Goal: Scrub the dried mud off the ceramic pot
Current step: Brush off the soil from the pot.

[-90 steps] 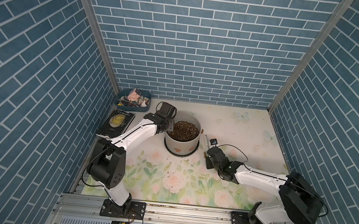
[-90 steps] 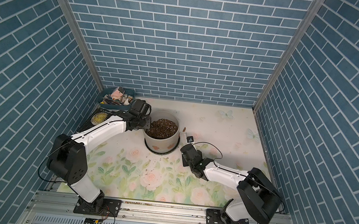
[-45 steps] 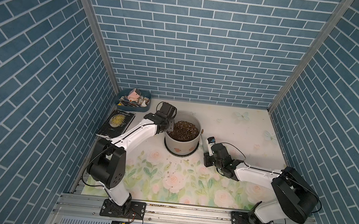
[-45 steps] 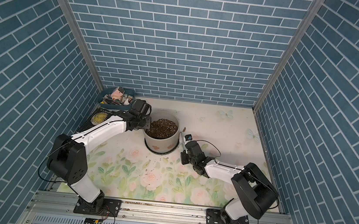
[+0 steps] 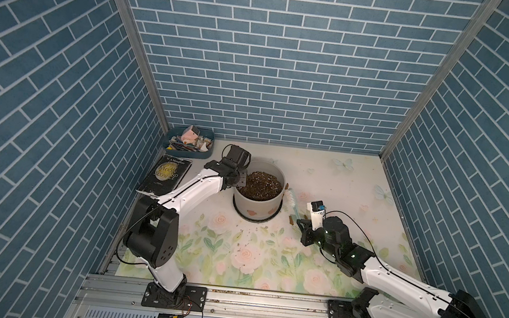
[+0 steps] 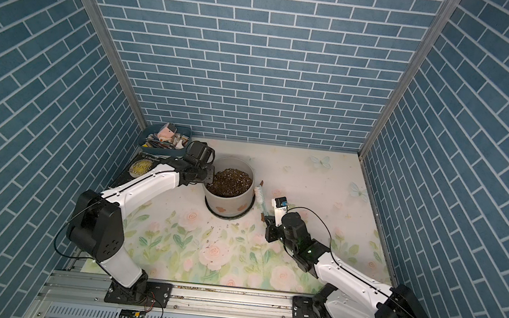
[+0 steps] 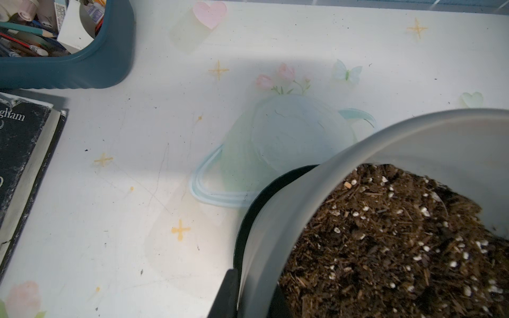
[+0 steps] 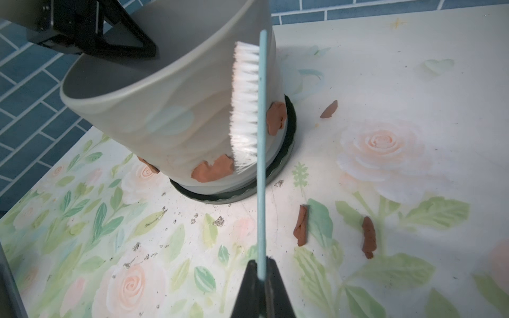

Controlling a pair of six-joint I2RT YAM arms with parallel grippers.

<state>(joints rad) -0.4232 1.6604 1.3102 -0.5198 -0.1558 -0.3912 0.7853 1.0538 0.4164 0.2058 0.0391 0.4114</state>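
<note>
Beside pot (image 8: 132,110): brush (image 8: 245,110), handle pinched in right gripper (image 8: 261,268), bristles clear of mud (image 8: 212,170); left gripper (image 5: 242,180) clamps rim, presumably steadying pot.

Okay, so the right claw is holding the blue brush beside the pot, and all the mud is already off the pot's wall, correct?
Not all of it. The right claw does hold the blue brush beside the ceramic pot, but the right wrist view shows reddish-brown dried mud patches still stuck low on its wall.
</note>
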